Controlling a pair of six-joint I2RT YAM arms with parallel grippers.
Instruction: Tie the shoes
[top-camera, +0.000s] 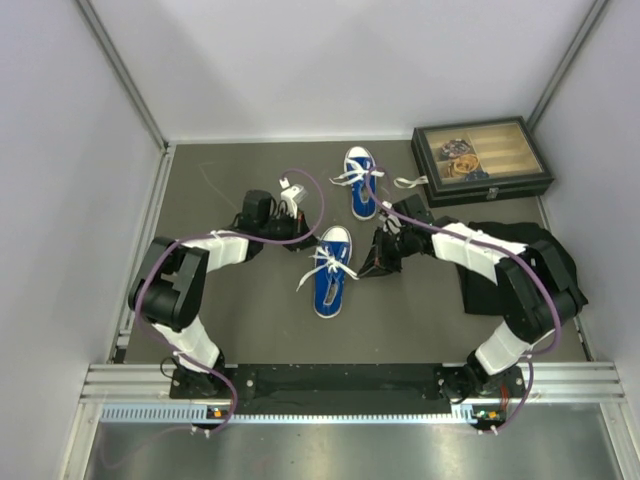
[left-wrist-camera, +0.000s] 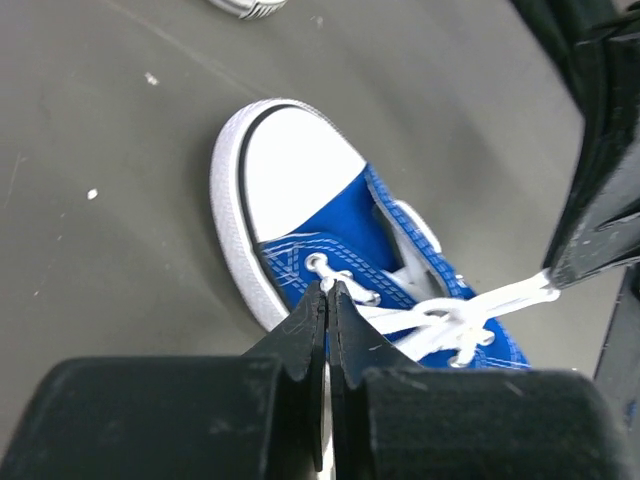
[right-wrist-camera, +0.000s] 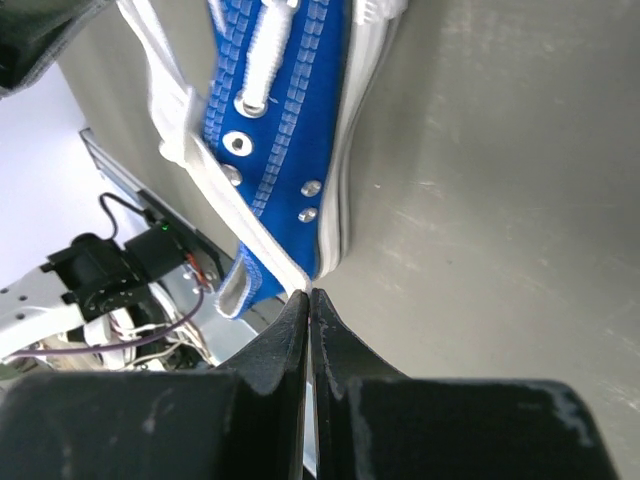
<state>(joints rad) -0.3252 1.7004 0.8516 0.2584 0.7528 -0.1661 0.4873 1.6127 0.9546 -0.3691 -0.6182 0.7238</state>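
Observation:
Two blue sneakers lie on the grey table. The near shoe lies between the grippers, toe pointing away; the far shoe lies behind it with loose laces. My left gripper sits at the near shoe's left side by its white toe cap. Its jaws are shut at the front eyelet, and a white lace seems pinched at the tips. My right gripper is on the shoe's right side, shut on a lace that runs taut from the shoe to its tips.
A dark glass-lidded box stands at the back right. A black cloth lies under the right arm. White walls and metal rails close in the table. The far shoe's sole edge shows at the top of the left wrist view.

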